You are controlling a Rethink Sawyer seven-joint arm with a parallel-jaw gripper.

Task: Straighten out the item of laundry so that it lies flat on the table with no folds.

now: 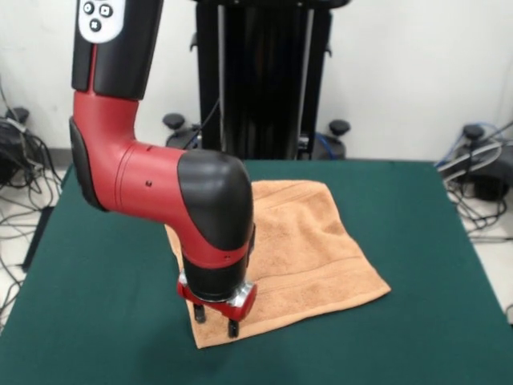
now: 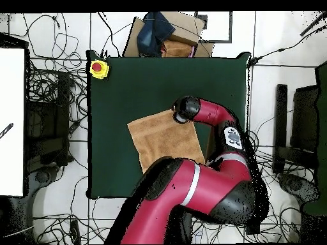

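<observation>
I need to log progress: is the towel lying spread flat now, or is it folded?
Mostly spread. The towel lies open on the table with three corners showing. The gripper stands at its front corner; any fold under the arm is hidden.

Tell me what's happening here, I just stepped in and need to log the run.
A red and black robot arm is working on a peach-orange terry-cloth towel spread on a dark green felt-topped table. Its gripper is down at one corner of the towel, in the front view the corner nearest the camera, with the fingers apart and their tips at the cloth. The towel lies mostly flat, sitting skewed to the table's edges. A yellow box with a red button rests on one table corner.
</observation>
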